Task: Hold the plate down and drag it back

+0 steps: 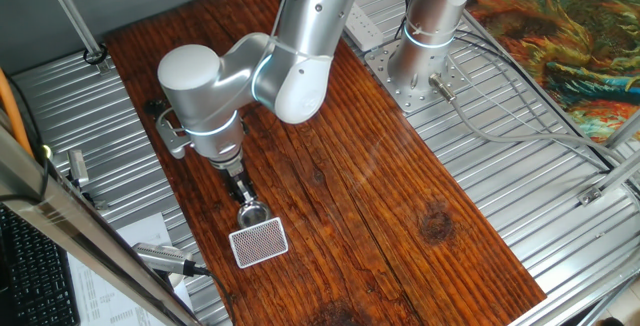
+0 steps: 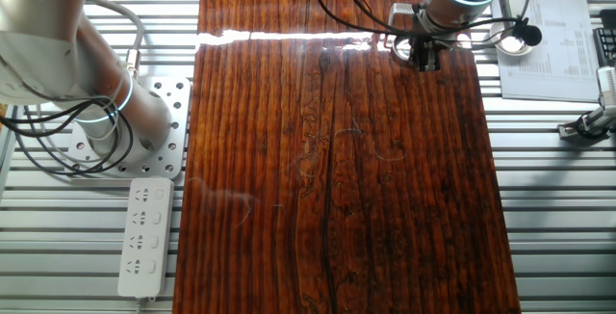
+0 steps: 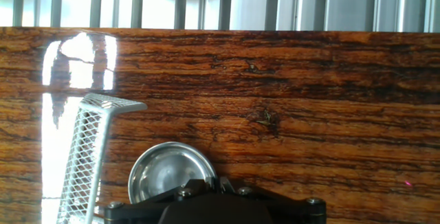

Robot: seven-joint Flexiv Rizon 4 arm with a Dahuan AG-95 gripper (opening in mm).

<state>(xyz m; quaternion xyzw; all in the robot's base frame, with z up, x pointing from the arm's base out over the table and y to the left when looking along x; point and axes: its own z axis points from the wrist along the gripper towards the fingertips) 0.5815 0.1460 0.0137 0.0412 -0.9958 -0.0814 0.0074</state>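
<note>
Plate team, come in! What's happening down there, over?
Gripper down at the plate, jaws hidden. Plate flat on the table. Mesh stand right beside it.

Dark reddish wood plank tabletop (image 1: 400,196), glossy with glare. Sitting on it: tiny silver plate (image 3: 168,171), just beside white metal mesh stand.

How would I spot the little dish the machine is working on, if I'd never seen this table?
Start at the long dark red-brown wooden table and follow the silver arm down to its black tip. Right under that tip sits a small round shiny silver metal plate. Beside it is a rectangular white metal mesh stand; the plate is round, plain and smaller.
</note>
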